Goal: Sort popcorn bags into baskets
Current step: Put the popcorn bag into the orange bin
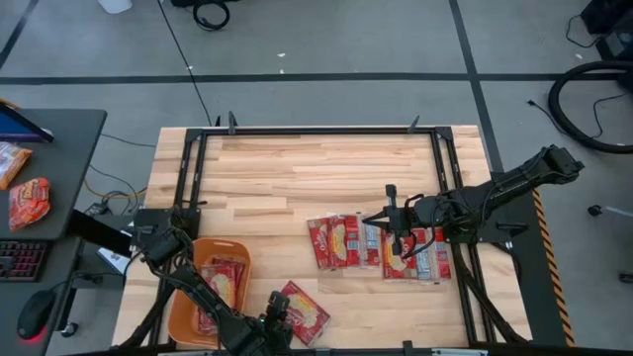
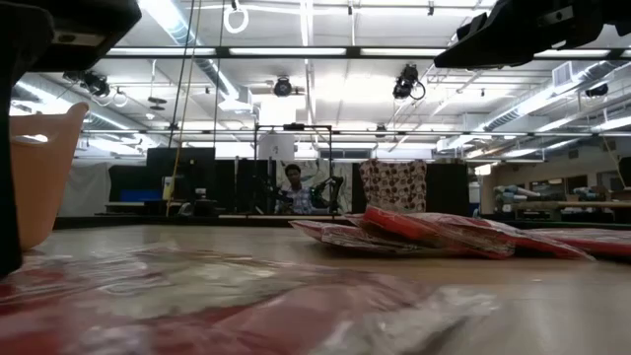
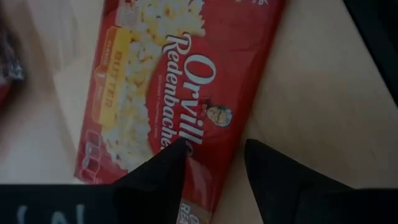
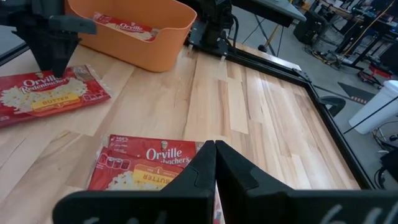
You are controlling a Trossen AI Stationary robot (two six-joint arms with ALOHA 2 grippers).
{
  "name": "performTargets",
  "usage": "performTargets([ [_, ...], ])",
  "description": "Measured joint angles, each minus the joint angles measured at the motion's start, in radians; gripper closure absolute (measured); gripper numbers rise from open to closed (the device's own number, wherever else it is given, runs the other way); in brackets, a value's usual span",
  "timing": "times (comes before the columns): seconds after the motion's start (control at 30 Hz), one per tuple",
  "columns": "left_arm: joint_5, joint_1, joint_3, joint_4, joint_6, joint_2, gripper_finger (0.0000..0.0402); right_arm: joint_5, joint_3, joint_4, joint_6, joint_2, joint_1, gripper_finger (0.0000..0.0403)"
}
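One red popcorn bag [image 1: 303,311] [image 3: 168,81] lies flat near the table's near edge, just right of the orange basket [image 1: 198,249] [image 4: 149,43]. The basket holds red bags [image 1: 220,282]. My left gripper [image 1: 279,318] [image 3: 216,146] is open over this bag's long edge, one finger above the bag and one above bare wood. Several more bags [image 1: 346,242] [image 2: 434,232] lie overlapping right of the table's middle. My right gripper [image 1: 374,220] [image 4: 214,144] is shut and empty, raised above that pile, with one bag [image 4: 143,165] just beyond its fingers. My left gripper comes at the bag from above, its fingers across the bag's long edge [image 3: 239,118]. One finger [image 3: 165,171] stands over the red film, the other [image 3: 273,180] over the table. Whether either touches the bag, I cannot tell.
A black metal frame [image 1: 316,131] runs around the wooden table. The far half of the tabletop [image 1: 316,173] is bare wood. A grey desk [image 1: 59,148] on the left carries orange-red snack packets [image 1: 30,203]. A person [image 2: 293,182] sits far back in the room.
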Motion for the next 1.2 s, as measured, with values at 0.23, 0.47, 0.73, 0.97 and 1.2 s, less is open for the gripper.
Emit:
performTargets([
  [0.23,-0.014,0.001,0.003,-0.014,0.0,0.014,0.024,0.0,0.0,-0.006,0.005,0.0,0.0,0.039],
  [0.47,-0.016,0.002,0.001,-0.023,-0.072,0.015,0.0307,0.0,0.0,-0.007,0.005,0.0,0.0,0.039],
  [0.73,-0.005,0.006,-0.005,-0.067,-0.141,-0.047,0.0393,0.0,0.0,-0.006,0.005,0.0,0.0,0.039],
  [0.97,-0.025,0.038,-0.005,-0.131,-0.241,-0.188,0.0391,0.0,0.0,-0.003,0.005,0.0,0.0,0.039],
  [1.2,0.032,0.082,-0.004,-0.203,-0.572,-0.366,0.0394,0.0,0.0,-0.004,0.005,0.0,0.0,0.039],
])
